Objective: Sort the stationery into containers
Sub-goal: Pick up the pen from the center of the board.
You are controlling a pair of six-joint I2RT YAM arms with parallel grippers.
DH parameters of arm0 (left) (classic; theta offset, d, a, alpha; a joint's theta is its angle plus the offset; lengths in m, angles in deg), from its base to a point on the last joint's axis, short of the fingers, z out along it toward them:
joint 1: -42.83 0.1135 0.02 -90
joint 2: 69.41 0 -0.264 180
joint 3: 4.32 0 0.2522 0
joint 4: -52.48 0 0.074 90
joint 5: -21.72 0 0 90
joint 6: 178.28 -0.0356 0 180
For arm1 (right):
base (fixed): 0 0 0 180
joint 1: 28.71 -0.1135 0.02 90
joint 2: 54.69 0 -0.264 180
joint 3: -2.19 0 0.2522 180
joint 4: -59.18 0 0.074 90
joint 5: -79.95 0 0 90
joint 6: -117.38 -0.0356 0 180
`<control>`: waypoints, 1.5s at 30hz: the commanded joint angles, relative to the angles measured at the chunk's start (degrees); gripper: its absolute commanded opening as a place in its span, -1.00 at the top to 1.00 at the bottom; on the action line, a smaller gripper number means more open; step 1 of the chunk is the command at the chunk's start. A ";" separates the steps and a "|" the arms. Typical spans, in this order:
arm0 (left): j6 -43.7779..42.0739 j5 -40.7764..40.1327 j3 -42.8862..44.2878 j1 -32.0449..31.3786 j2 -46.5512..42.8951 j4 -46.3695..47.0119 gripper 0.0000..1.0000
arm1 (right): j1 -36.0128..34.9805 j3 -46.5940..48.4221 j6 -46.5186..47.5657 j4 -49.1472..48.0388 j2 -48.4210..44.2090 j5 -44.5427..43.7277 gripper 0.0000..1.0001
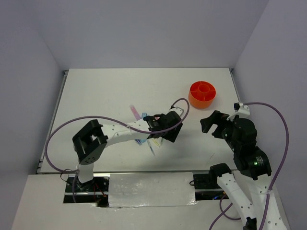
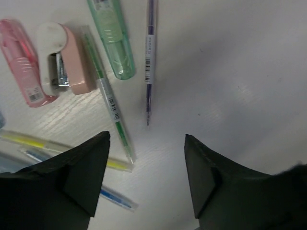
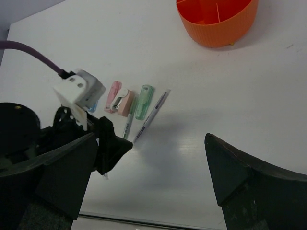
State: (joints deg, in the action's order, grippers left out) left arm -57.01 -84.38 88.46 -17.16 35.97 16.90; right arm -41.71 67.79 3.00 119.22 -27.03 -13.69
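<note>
The left gripper (image 2: 146, 167) is hanging over the stationery with its jaws spread wide and nothing between them. Its dark fingers (image 2: 86, 172) are framing a bare patch of the table (image 2: 230, 72). The tip of a purple pen (image 2: 150, 57) is pointing at that gap from just ahead. Left of it, a green stick (image 2: 112, 40) is lying almost parallel. A thin green pen (image 2: 110, 96) is running slantwise beside the green stick. Next to that pen, a stapler (image 2: 60, 60) is lying against a pink stick (image 2: 21, 62). A yellow pen (image 2: 57, 148) and a blue pen (image 2: 112, 197) are lying crosswise near the left finger, partly hidden by it.

The right gripper (image 3: 158, 177) is hovering well off to the right, also wide open and holding nothing. The organiser (image 1: 202, 93) is sitting upright at the far right of the table, well apart from the stationery. Its compartments are showing no contents from above, and none of the items is touching it.
</note>
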 commanded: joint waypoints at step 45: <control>-0.33 5.29 -0.96 -1.62 7.59 8.28 1.00 | -0.28 -4.71 -5.93 -4.53 -2.78 -4.08 -0.99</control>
State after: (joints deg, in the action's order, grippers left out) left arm -59.48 -81.67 90.60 -17.09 48.26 24.94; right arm -41.71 65.56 1.75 118.17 -28.69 -13.34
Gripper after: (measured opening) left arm 0.184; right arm 0.994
